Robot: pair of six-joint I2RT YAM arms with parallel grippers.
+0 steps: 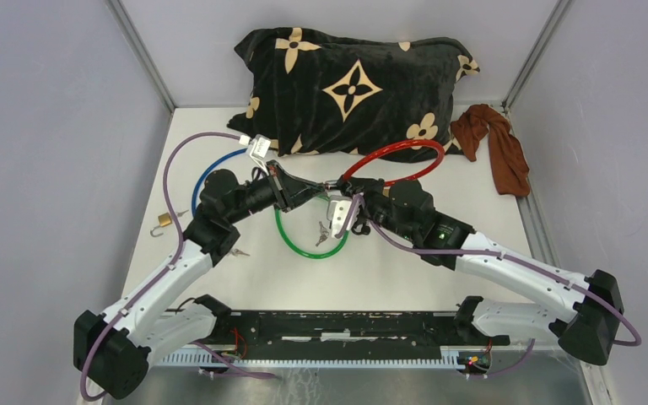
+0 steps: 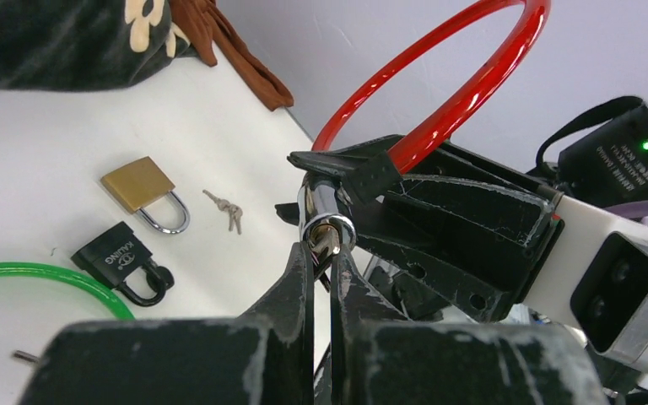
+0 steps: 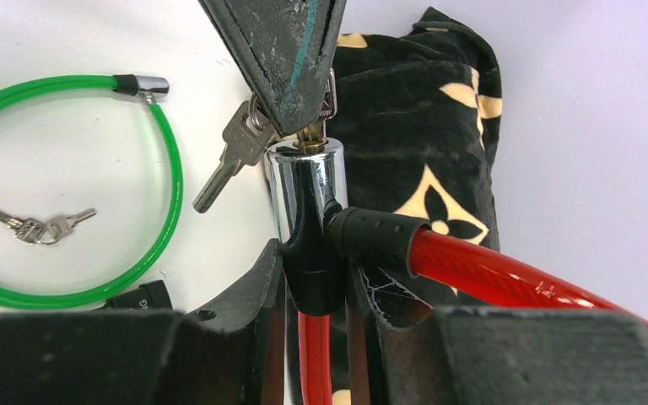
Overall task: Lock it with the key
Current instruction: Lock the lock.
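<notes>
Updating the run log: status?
Left gripper shut on key, seated in red cable lock. Right gripper clamps that lock. Spare key dangles alongside, nothing blocking.

Pale grey walls [image 1: 51, 126] enclose a white table [image 1: 304, 287].

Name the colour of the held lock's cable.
The cable is red, clearest in the right wrist view.

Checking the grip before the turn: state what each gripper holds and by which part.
Right gripper clamps the red cable lock by its chrome-and-black cylinder. Left gripper pinches the key by its head, blade in that cylinder.
</notes>
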